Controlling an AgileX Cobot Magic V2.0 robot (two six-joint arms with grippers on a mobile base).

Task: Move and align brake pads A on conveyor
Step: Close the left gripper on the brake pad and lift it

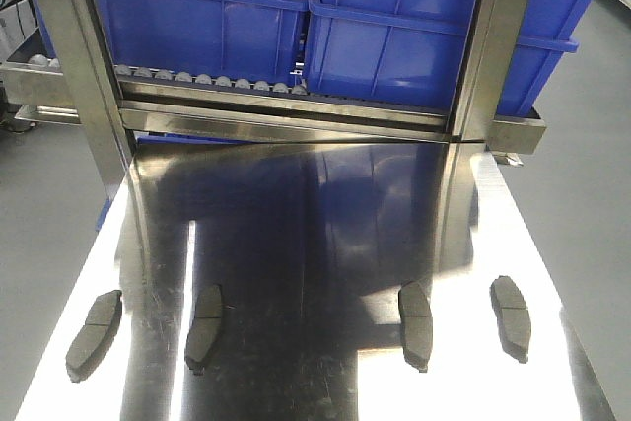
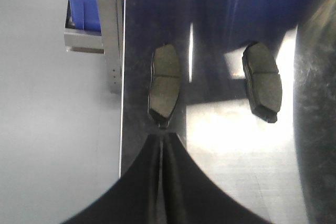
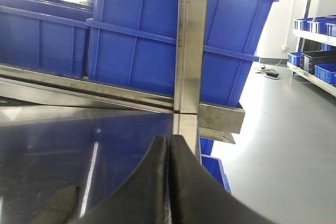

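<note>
Brake pads A (image 1: 204, 327), all 4, lie in a row on the steel surface (image 1: 315, 224); a roller conveyor shows behind it. Both left hand (image 2: 163, 131) and right hand (image 3: 168, 140) are closed, empty. Pickup seems unstarted: next, left hand must open over the leftmost pad (image 2: 165, 85).

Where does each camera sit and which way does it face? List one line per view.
Exterior front: high, facing forward-down onto steel tabletop, four brake pads, blue bins; no robot parts.
Left wrist: above tabletop's left edge, looking down past shut left gripper at two pads.
Right wrist: low, facing forward past shut right gripper at bins.
Shared: pads, tabletop everywhere.
</note>
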